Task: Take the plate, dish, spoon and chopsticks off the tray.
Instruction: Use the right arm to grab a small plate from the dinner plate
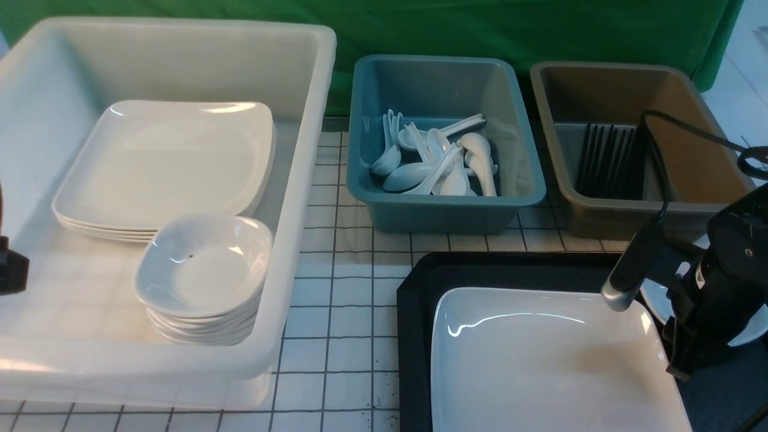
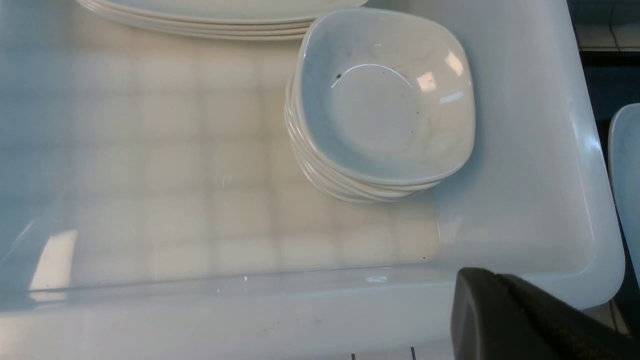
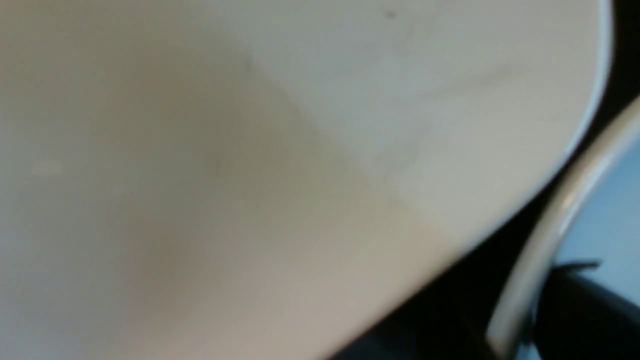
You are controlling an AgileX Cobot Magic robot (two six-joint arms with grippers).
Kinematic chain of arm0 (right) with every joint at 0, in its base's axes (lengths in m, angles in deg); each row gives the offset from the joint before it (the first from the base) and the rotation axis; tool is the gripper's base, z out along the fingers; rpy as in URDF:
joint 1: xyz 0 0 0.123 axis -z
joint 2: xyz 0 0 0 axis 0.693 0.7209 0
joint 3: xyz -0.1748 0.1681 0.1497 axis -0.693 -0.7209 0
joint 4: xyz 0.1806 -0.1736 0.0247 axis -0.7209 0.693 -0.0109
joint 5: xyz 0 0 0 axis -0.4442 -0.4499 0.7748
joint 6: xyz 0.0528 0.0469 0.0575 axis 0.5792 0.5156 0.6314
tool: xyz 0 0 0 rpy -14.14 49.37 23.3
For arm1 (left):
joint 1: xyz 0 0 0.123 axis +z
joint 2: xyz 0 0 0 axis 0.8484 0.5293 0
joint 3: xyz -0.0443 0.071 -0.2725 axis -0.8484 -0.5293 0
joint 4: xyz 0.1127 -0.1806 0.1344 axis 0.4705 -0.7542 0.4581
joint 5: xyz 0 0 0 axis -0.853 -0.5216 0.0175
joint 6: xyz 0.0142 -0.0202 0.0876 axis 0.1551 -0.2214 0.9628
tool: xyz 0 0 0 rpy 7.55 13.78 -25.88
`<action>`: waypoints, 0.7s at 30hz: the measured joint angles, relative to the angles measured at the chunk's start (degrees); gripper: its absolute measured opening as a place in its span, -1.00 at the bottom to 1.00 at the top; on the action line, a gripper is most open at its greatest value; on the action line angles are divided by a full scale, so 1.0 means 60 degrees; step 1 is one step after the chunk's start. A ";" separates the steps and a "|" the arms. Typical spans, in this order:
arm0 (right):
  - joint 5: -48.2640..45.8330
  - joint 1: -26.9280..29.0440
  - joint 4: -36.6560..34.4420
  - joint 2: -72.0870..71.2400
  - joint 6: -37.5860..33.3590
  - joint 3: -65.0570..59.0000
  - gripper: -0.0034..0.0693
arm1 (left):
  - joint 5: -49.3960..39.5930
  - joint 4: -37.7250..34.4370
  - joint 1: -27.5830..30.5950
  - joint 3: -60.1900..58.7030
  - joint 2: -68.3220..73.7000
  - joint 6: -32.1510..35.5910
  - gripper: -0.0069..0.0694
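The large white plate [image 1: 540,360] lies flat on the black tray [image 1: 414,336], which sits at the near right of the gridded desk [image 1: 342,312]. The plate covers most of the tray surface that shows. The right gripper [image 1: 679,365] points down at the rim of a smaller white dish, just right of the plate. From the front its dark body hides the jaws. The right wrist view shows only a blurred close-up of the plate's pale surface [image 3: 250,175] and the dish's rim, so I cannot tell whether the jaws are released or clamped on the rim. Partly hidden by the arm, that dish rests at the tray's right side. The left gripper [image 2: 505,315] is clenched with nothing in it. It hangs over the near rim of the big white tub [image 1: 300,180] on the left of the desk, well apart from the tray. Inside that tub a stack of large white plates [image 1: 168,162] sits towards the back. A stack of small squarish dishes [image 1: 204,270] stands in front of it, close to the tub's right wall. Behind the tray, a blue tub [image 1: 450,216] holds a heap of white soup spoons [image 1: 438,168]. To its right, a brown tub [image 1: 600,210] holds black chopsticks [image 1: 609,159] lying side by side.
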 joint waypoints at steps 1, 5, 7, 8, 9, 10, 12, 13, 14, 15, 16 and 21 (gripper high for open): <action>0.0020 0.0000 0.0143 0.0034 0.0000 0.0008 -0.22 | -0.0025 -0.0003 0.0000 0.0000 0.0000 0.0000 -0.81; -0.0259 -0.0032 0.0307 0.0076 0.0165 0.0112 -0.21 | -0.0060 -0.0087 0.0000 0.0000 0.0000 0.0000 -0.81; -0.0391 -0.0032 0.0353 0.0027 0.0401 0.0128 -0.20 | -0.0060 -0.0157 0.0000 0.0000 0.0000 0.0000 -0.81; -0.0531 -0.0032 0.0365 -0.0032 0.0505 0.0128 -0.20 | -0.0060 -0.0157 0.0000 0.0000 0.0000 0.0011 -0.81; -0.0745 -0.0032 0.0343 -0.0115 0.0614 0.0102 -0.20 | -0.0060 -0.0178 0.0000 0.0000 0.0000 0.0043 -0.81; -0.1028 -0.0032 0.0270 -0.0243 0.0743 0.0061 -0.20 | -0.0060 -0.0201 0.0000 0.0000 0.0000 0.0054 -0.81; -0.1690 -0.0022 0.0096 -0.0570 0.0983 -0.0028 -0.26 | -0.0051 -0.0222 0.0000 0.0000 0.0000 0.0064 -0.81; -0.1690 -0.0013 0.0068 -0.0612 0.1004 -0.0028 -0.27 | -0.0041 -0.0234 0.0000 0.0000 0.0000 0.0064 -0.81; -0.2079 -0.0003 -0.0125 -0.0983 0.1137 -0.0076 -0.36 | 0.0002 -0.0335 0.0000 0.0000 0.0000 0.0075 -0.81; -0.2215 -0.0003 -0.0241 -0.1241 0.1227 -0.0087 -0.42 | 0.0027 -0.0430 0.0000 0.0000 0.0000 0.0085 -0.81; -0.2379 -0.0003 -0.0365 -0.1600 0.1327 -0.0096 -0.51 | 0.0054 -0.0533 0.0000 0.0000 0.0000 0.0114 -0.81; -0.3065 0.0006 -0.1301 -0.3435 0.1602 -0.0124 -0.69 | 0.0101 -0.1008 0.0000 0.0000 0.0000 0.0361 -0.81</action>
